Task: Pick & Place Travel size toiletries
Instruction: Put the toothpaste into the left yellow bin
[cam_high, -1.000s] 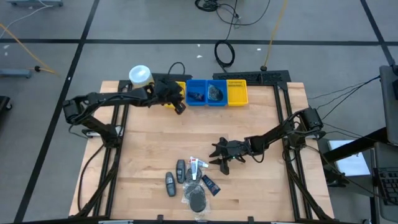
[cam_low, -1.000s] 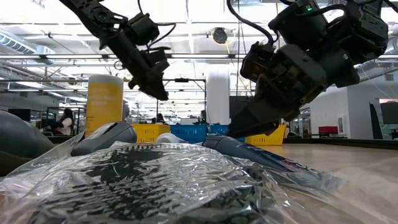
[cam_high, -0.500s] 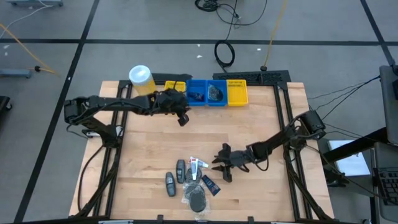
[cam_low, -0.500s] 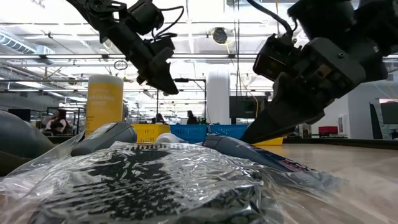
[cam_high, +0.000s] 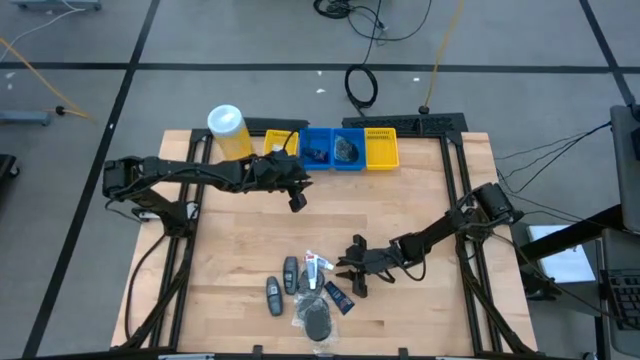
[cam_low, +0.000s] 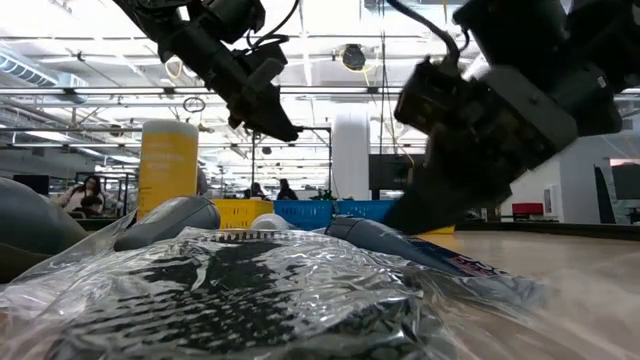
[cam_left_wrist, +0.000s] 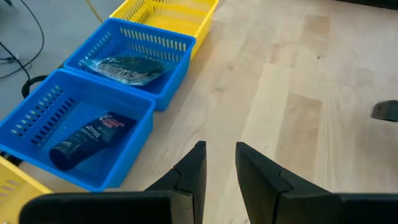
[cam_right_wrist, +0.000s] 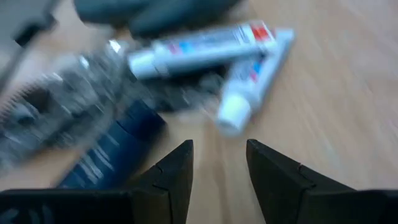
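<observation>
The travel size toiletries lie in a pile (cam_high: 308, 290) near the table's front edge: two dark grey oval bottles (cam_high: 273, 295), white tubes (cam_right_wrist: 205, 46), a dark blue tube and black puffs in clear wrap (cam_high: 316, 318). My right gripper (cam_high: 350, 277) is open just to the right of the pile, fingers pointing at the tubes and touching nothing. My left gripper (cam_high: 297, 200) hovers open and empty above the table, a little nearer than the bins. A dark tube (cam_left_wrist: 87, 140) and a wrapped dark item (cam_left_wrist: 127, 67) lie in the two blue bins.
A row of bins stands at the far edge: yellow (cam_high: 283, 141), blue (cam_high: 316, 148), blue (cam_high: 348, 148), yellow (cam_high: 381, 147). A tall yellow canister with a white lid (cam_high: 226, 128) stands left of them. Bare wood lies between bins and pile.
My left gripper has swung away from the bins, toward the table's near and right side, still empty. My right gripper has moved toward the near edge and slightly down, closing in on the pile of toiletries. The toiletries have stayed put.
</observation>
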